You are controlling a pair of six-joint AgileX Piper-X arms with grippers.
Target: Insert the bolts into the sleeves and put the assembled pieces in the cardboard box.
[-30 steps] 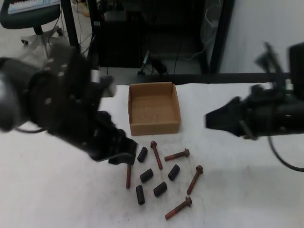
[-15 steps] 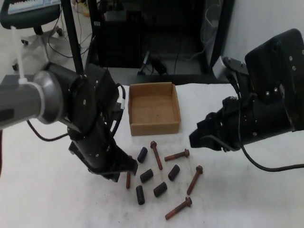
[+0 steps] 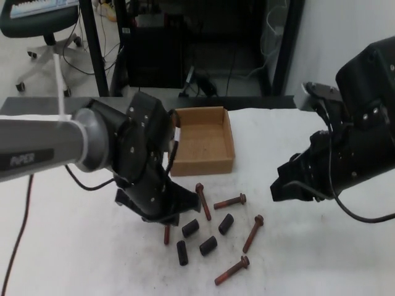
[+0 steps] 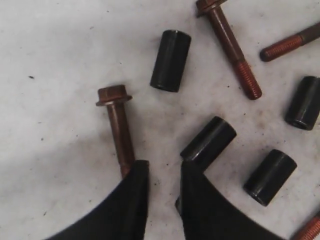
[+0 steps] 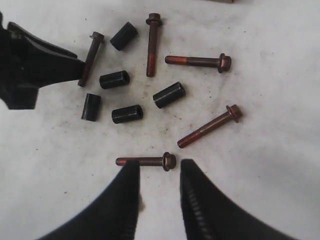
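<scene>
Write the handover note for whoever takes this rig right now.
Left tool open, holding nothing, over a bolt and a sleeve.
Right tool open, holding nothing, over another bolt.
Five bolts and five sleeves lie loose on the bench in front of the cardboard box, which is empty.
Done: nothing assembled.
Left: all five insertions and boxing.

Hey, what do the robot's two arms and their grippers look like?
Left arm: silver-grey tube with white lettering, black wrist housing, thin black cable. Right arm: bulky black housing, looping black cable. Left gripper and right gripper: black, tapered; the right's inner face is ribbed.
</scene>
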